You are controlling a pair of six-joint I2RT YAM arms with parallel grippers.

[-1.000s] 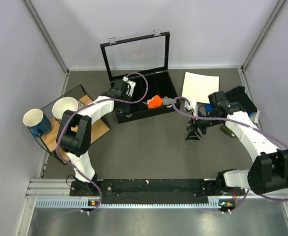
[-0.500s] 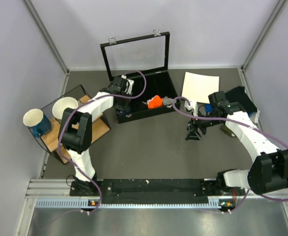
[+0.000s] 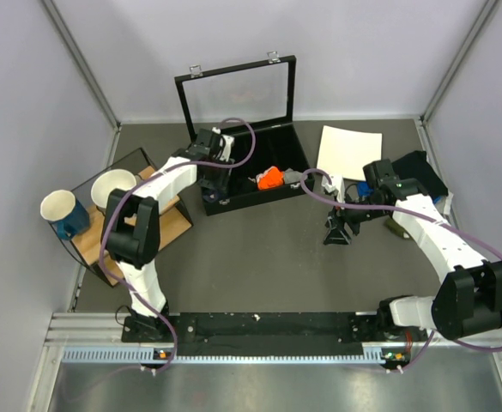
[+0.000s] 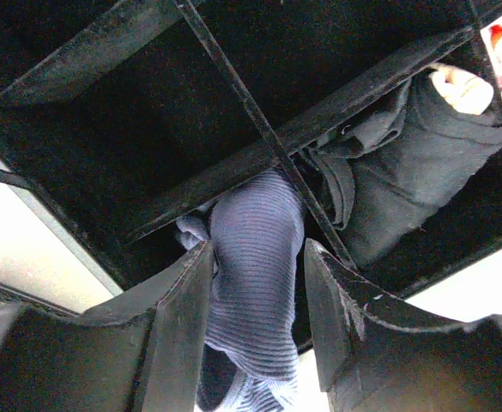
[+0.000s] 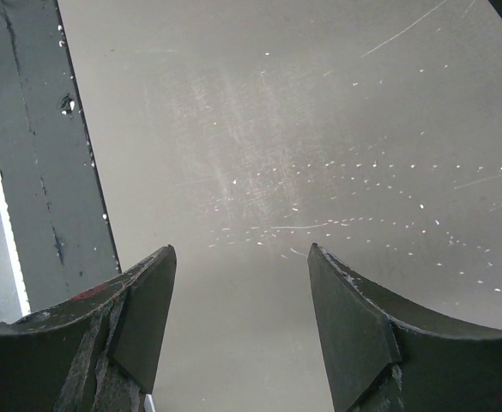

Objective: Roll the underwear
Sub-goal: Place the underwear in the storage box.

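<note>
Tricky one from above: the left hand (image 4: 259, 249) was parked over the left end of the black box (image 3: 272, 146), and its own wrist blocked everything beneath it. The wrist camera rescued us. The underwear (image 4: 255, 300), a ribbed navy-blue roll, sat between the two fingers (image 4: 178, 335), which were opening, so that hand wasn't clenched on it. The roll's near end ran off the bottom of the picture. Its far end butted against the dividers (image 4: 233, 167) where they crossed. Whether it had reached the compartment floor, I couldn't tell. The compartment beyond was just blackness, nothing to make out in there.

One compartment to the right lay a second dark roll (image 4: 422, 163), showing a pale end. It was close beside the first one, with a thin divider between them. The orange cloth (image 3: 270, 178) was only a sliver at that view's edge. From above it lay in the box beside the grey cloth (image 3: 294, 178).

The left arm was folded at the elbow, forearm slanting up to the box, hand pointing down into it.

The right arm bent in from its corner. The right hand (image 3: 336, 233) pointed down at the bench (image 3: 259, 257) near the box's right end, not touching it, fingers spread with nothing but scuffed surface between them. Open grey bench ran from there back to the arm bases. The white sheet (image 3: 347, 152) lay behind that hand.
</note>
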